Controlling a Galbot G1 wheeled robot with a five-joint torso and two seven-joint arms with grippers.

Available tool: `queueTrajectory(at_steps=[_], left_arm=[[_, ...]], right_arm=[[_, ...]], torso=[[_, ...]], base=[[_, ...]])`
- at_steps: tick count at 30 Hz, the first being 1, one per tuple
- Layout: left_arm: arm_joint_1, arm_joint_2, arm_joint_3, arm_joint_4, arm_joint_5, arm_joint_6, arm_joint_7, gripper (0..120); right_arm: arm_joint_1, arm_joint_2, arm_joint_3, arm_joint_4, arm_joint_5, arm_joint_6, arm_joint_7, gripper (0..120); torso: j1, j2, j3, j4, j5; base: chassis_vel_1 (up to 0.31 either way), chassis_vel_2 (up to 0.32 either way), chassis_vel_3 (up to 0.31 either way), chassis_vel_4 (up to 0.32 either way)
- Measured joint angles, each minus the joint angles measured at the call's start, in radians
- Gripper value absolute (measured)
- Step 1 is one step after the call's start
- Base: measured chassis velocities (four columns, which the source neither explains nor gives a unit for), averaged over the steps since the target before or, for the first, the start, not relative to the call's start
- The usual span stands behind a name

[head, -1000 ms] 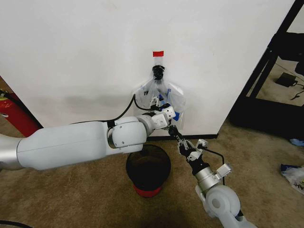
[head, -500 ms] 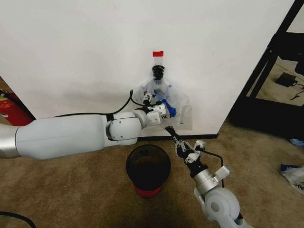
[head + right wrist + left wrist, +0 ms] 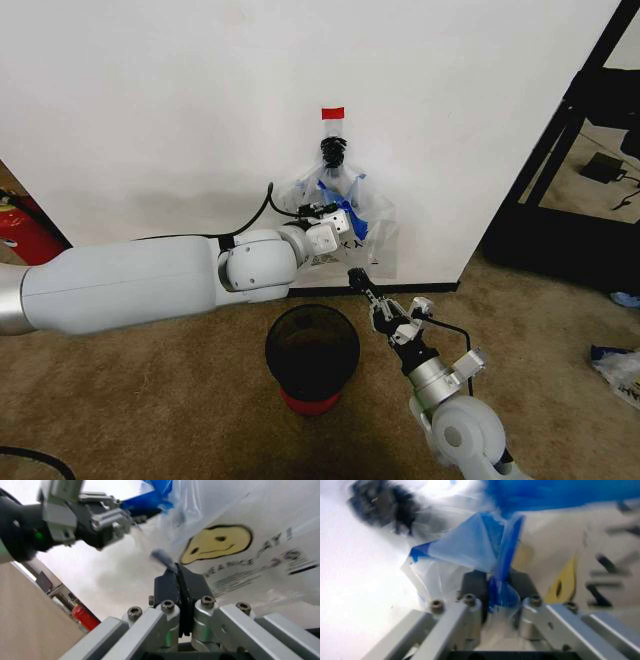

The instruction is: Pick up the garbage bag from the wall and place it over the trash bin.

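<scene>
The right gripper (image 3: 179, 578) rose from the bottom of the frame with its two dark pads pressed flat together, a thin dark strip visible between them. Just beyond it hung the garbage bag (image 3: 240, 555), its yellow smiley (image 3: 216, 543) and black lettering in the right half. In the upper left, the left gripper (image 3: 131, 517) pinched a blue fold of the bag.

A lab-like test room — bare white wall (image 3: 150, 100), brown carpet (image 3: 180, 400), red fire extinguisher (image 3: 25, 235).
</scene>
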Motion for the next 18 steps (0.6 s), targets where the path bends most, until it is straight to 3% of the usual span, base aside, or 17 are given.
queueTrajectory(at_steps=[3, 7, 10, 18], left_arm=[[0.044, 0.006, -0.056, -0.018, -0.079, 0.000, -0.076, 0], [0.145, 0.017, -0.158, -0.063, -0.203, -0.011, -0.220, 0], [0.190, 0.019, -0.193, -0.075, -0.217, -0.035, -0.257, 0], [0.371, 0.006, -0.359, -0.098, -0.203, -0.177, -0.330, 0]], right_arm=[[0.001, 0.000, 0.005, -0.001, 0.000, 0.001, 0.003, 0], [-0.001, -0.004, 0.011, 0.004, 0.001, 0.001, 0.009, 0], [-0.006, -0.009, 0.015, 0.011, -0.003, 0.001, 0.010, 0], [-0.068, -0.060, 0.065, 0.088, -0.051, 0.011, -0.022, 25]], torso=[[0.000, 0.000, 0.000, 0.0001, 0.0002], [0.000, 0.000, 0.000, 0.0001, 0.0002], [0.000, 0.000, 0.000, 0.0002, 0.0000], [0.000, 0.000, 0.000, 0.0002, -0.0001]], base=[[0.000, 0.000, 0.000, 0.000], [0.000, 0.000, 0.000, 0.000], [0.000, 0.000, 0.000, 0.000], [0.000, 0.000, 0.000, 0.000]])
